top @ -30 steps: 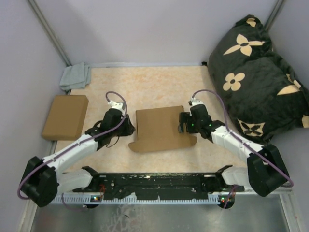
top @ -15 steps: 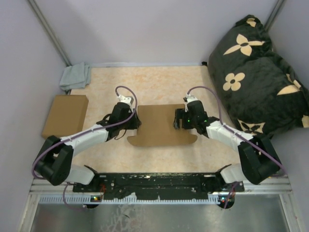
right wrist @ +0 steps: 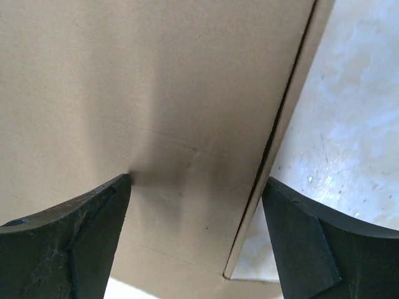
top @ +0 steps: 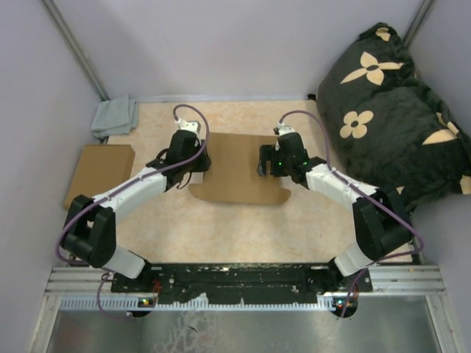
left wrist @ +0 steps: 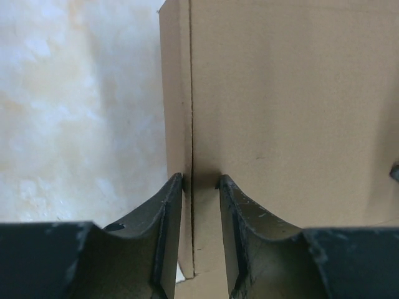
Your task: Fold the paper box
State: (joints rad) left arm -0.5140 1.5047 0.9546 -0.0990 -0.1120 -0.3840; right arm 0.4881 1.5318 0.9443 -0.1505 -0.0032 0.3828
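Note:
The paper box (top: 234, 170) is a brown cardboard sheet lying mid-table, its rounded flap toward the arms. My left gripper (top: 199, 163) is at the box's left edge. In the left wrist view the gripper (left wrist: 199, 182) is nearly closed, its fingers (left wrist: 163, 218) set on either side of the narrow left side flap (left wrist: 176, 93). My right gripper (top: 263, 162) is at the box's right edge. In the right wrist view it (right wrist: 196, 187) is open wide, one finger (right wrist: 81, 230) over the panel (right wrist: 156, 81) and the other off the edge, over the table.
A plain brown cardboard box (top: 99, 175) lies at the left table edge, with a grey cloth (top: 115, 116) behind it. A black pillow with tan flowers (top: 390, 110) fills the right back corner. Grey walls close the sides.
Both arms have stretched away from their bases, and the paper box has slid with them toward the back of the table. The right gripper stays open.

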